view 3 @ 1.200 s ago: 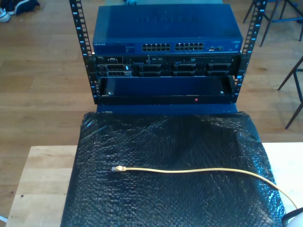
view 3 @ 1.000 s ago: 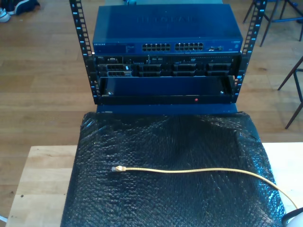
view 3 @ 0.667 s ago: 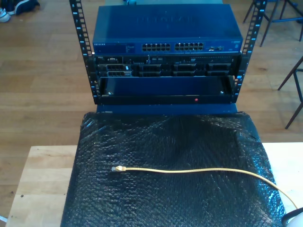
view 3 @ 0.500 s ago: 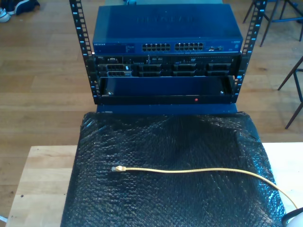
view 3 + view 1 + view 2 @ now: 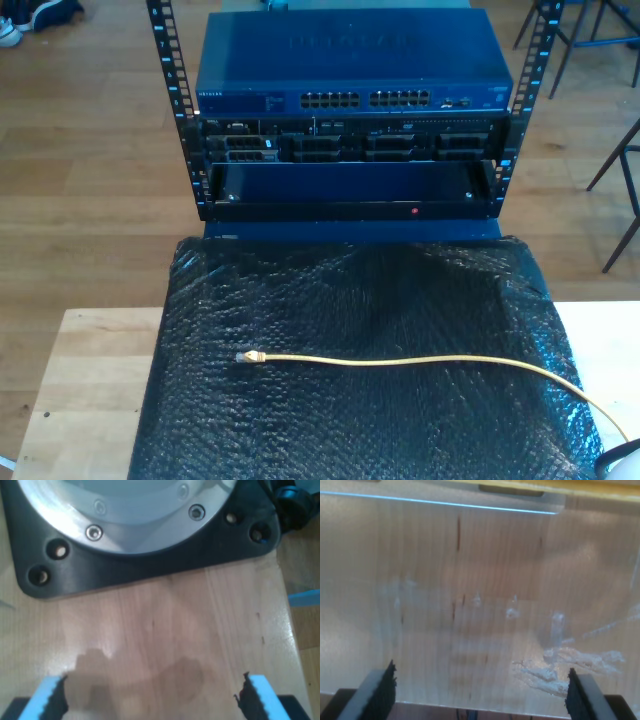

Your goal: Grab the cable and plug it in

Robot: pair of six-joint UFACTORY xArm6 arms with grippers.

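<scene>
Blue network switch [image 5: 350, 75] sits racked beyond the black bubble-wrap mat [image 5: 360, 370]; the yellow cable [image 5: 420, 362] lies across that mat, plug [image 5: 245, 357] toward the exterior view's left. First gripper [image 5: 152, 697] and second gripper [image 5: 480, 692] both hang spread, released, over bare wood, no cable between their fingers.

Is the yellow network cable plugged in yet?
No. The yellow network cable lies loose on the black bubble-wrap sheet, its clear plug free.

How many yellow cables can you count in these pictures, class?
1. The yellow cable lies across the black bubble wrap, its plug toward the exterior view's left; its other end runs off the frame's right corner.
</scene>
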